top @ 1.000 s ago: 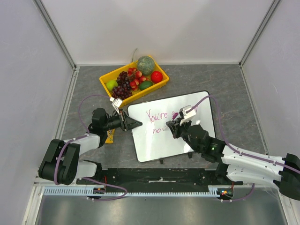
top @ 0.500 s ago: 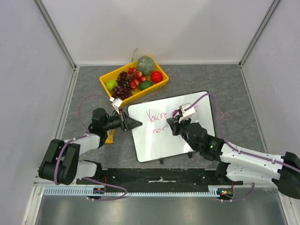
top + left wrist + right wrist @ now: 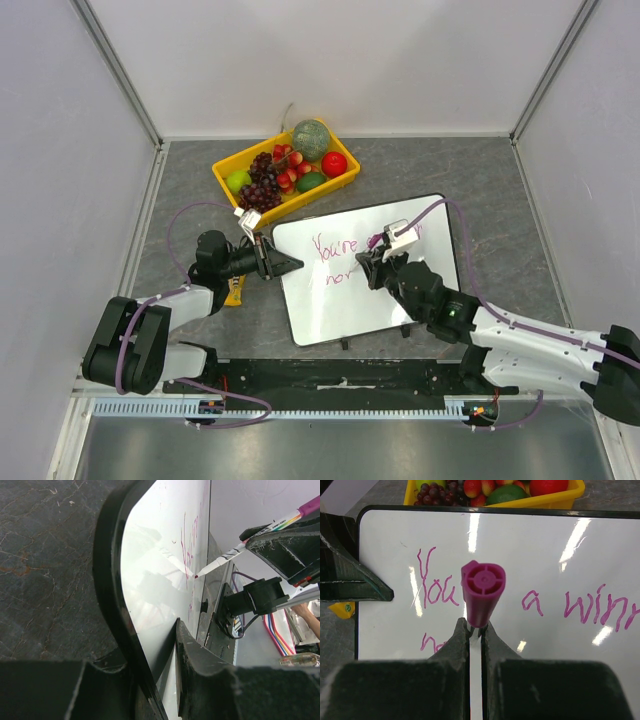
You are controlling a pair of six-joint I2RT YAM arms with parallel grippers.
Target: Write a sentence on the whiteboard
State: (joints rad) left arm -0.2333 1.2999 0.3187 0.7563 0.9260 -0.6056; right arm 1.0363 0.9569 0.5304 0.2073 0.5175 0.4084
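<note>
The whiteboard (image 3: 400,240) is propped at a slant over the grey table with magenta writing "You're a winn" and "nor" below. My left gripper (image 3: 290,264) is shut on the whiteboard's left edge (image 3: 131,645), one finger above and one below. My right gripper (image 3: 372,262) is shut on a magenta marker (image 3: 481,596) and holds it at a slant over the second line of writing. In the left wrist view the marker's tip (image 3: 196,575) touches the board. The whiteboard fills the right wrist view (image 3: 560,550).
A yellow tray (image 3: 228,180) of fruit, with grapes, strawberries, a melon and a red apple, stands behind the board; its front wall shows in the right wrist view (image 3: 555,499). A small yellow object (image 3: 235,290) lies by the left arm.
My right gripper with the marker has moved a little to the right along the second line, and the writing there has grown from "no" to "nor". The left gripper has not moved.
</note>
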